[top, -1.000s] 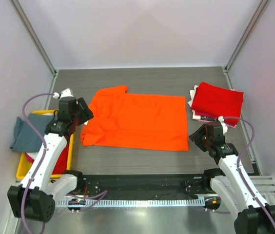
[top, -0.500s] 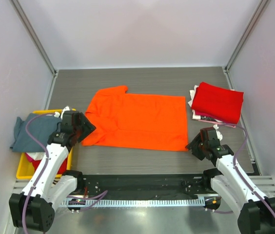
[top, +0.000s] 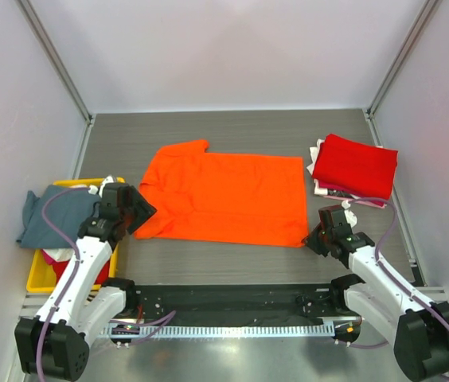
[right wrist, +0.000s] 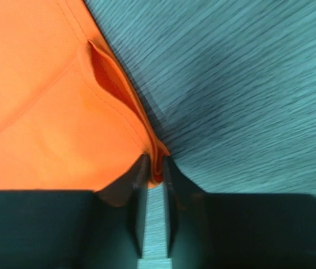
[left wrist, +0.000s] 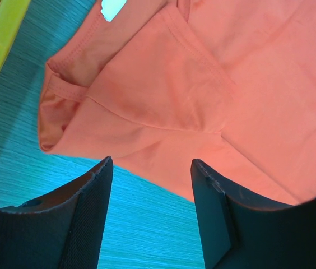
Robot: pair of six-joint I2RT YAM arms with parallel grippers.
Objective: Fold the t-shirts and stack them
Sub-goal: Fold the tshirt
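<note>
The orange tee [top: 224,195] is spread flat across the middle of the tabletop [top: 232,131], collar end to the left and bottom hem to the right. A folded red tee [top: 354,165] is seen at the far right on top of paler folded ones. A grey-blue tee [top: 53,213] is draped over the bin [top: 37,278] at the left.

The orange tee is judged to be light, soft and limp. No shape will be kept once it is lifted, and it will sag and drag between any two held points. It is best taken at its corners or along a hemmed edge, where the doubled cloth gives a firmer bite. Both near corners should be raised together so that the fold falls evenly.

The right claw [right wrist: 153,165] is pressed together on the near-right corner of the orange tee, with the doubled hem pinched between its tips, low against the tabletop. The left claw [left wrist: 149,168] is spread wide and nothing is held in it. It is poised just over the near edge of the orange tee beside the near-left sleeve [left wrist: 74,106], and bare tabletop shows between its fingers. A closer reach onto the cloth is judged necessary before that side can be gripped.
</note>
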